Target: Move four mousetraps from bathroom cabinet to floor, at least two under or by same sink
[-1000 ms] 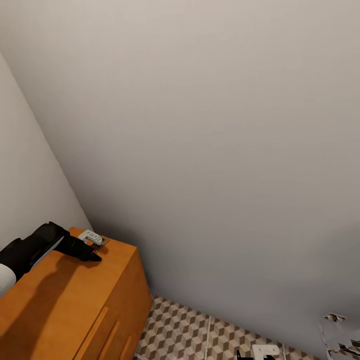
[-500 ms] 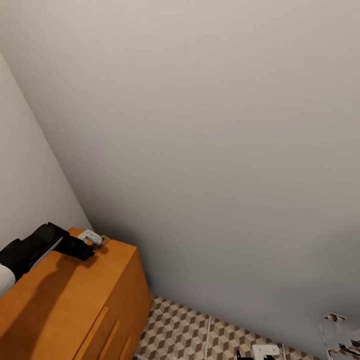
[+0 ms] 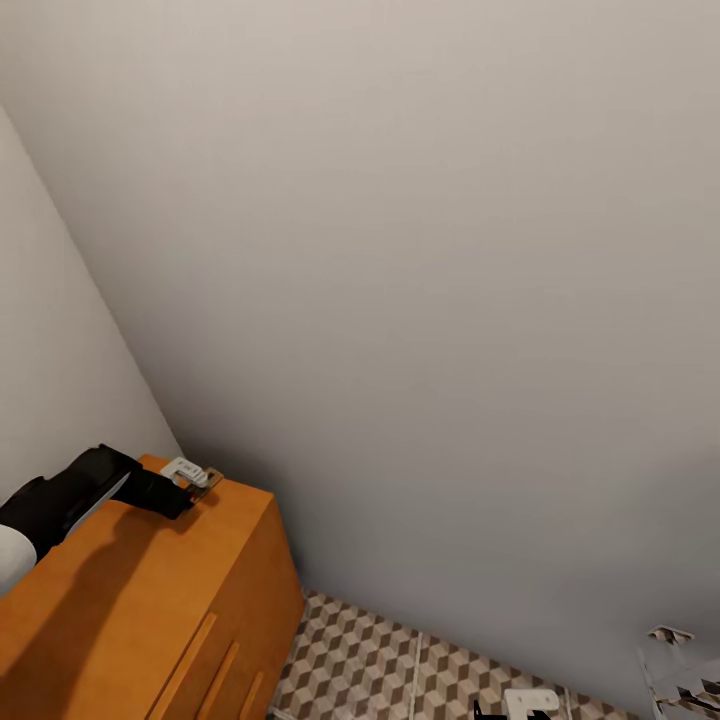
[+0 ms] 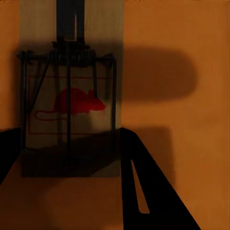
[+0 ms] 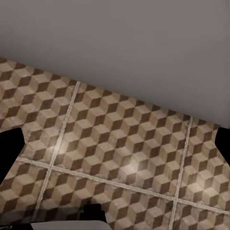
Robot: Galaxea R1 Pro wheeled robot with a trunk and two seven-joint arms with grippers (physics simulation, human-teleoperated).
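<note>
One mousetrap (image 4: 67, 108), a tan board with a red mouse print and dark wire parts, lies flat on the cabinet (image 3: 150, 600) top near its back corner; in the head view the mousetrap (image 3: 193, 474) is a small pale patch. My left gripper (image 4: 69, 141) is closed on the trap's near end, with a dark finger on each side of the board. My right gripper (image 5: 115, 143) is open over the cube-patterned bathroom floor (image 5: 120, 139) with nothing between its fingers. The other mousetraps and the sink are out of view.
Plain grey walls meet in a corner behind the cabinet. The cabinet's front with bar handles (image 3: 185, 650) drops to the tiled floor (image 3: 380, 650). A pale broken-looking object (image 3: 680, 670) sits at the lower right edge.
My left gripper has shifted slightly back along the cabinet top toward the mousetrap's end. The camera and right arm have stayed still.
</note>
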